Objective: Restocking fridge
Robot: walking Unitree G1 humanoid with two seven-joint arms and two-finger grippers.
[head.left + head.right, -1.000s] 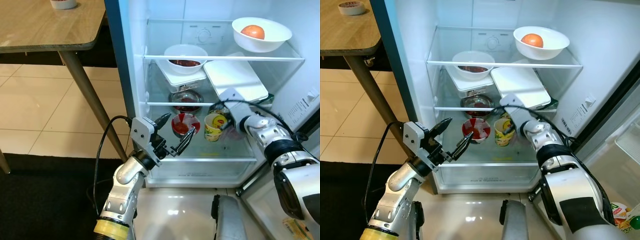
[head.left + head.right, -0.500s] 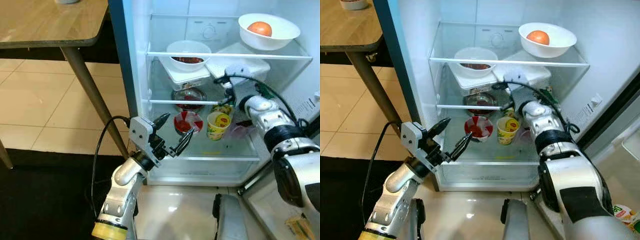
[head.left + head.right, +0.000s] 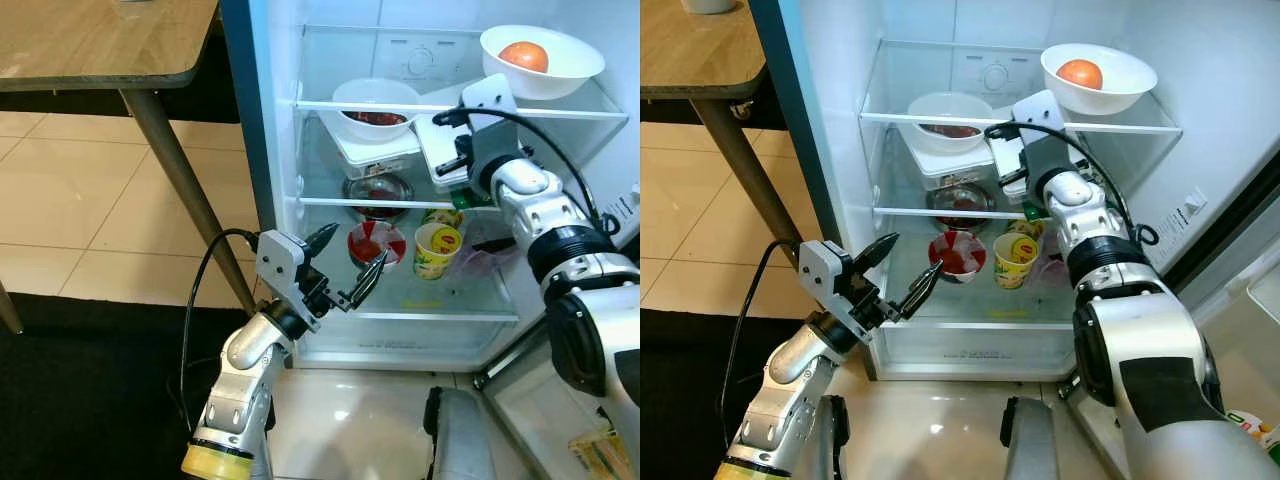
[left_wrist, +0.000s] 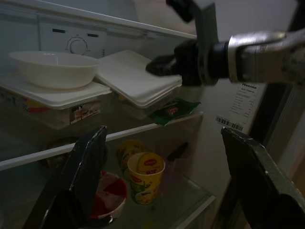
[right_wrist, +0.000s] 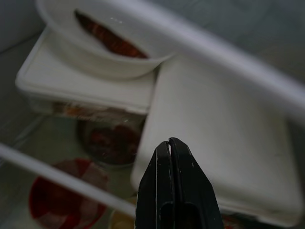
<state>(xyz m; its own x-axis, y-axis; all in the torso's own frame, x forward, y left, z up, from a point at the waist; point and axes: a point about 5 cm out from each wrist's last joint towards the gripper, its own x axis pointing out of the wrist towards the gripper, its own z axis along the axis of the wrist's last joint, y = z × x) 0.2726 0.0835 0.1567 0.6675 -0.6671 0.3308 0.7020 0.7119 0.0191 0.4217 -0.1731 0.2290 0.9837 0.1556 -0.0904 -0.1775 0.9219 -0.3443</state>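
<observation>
Right gripper [image 5: 170, 143] — fingers pressed together — over white lidded container [image 5: 224, 143].

- An open fridge [image 3: 840, 150] stands with glass shelves stocked.
- A white bowl [image 3: 1099, 78] holding an orange fruit [image 3: 1079, 73] sits at the top shelf's right end.
- On the middle shelf, a bowl of dark food [image 3: 951, 113] rests on a lidded container [image 3: 952, 160].
- On the bottom shelf, a red cup [image 3: 957, 255] stands beside a yellow noodle cup [image 3: 1015, 260].
- The right gripper [image 3: 1012, 158] reaches the middle shelf's front edge, at a white lidded box.
- The left gripper [image 3: 902, 272], fingers spread, hovers before the bottom shelf's left end.
</observation>
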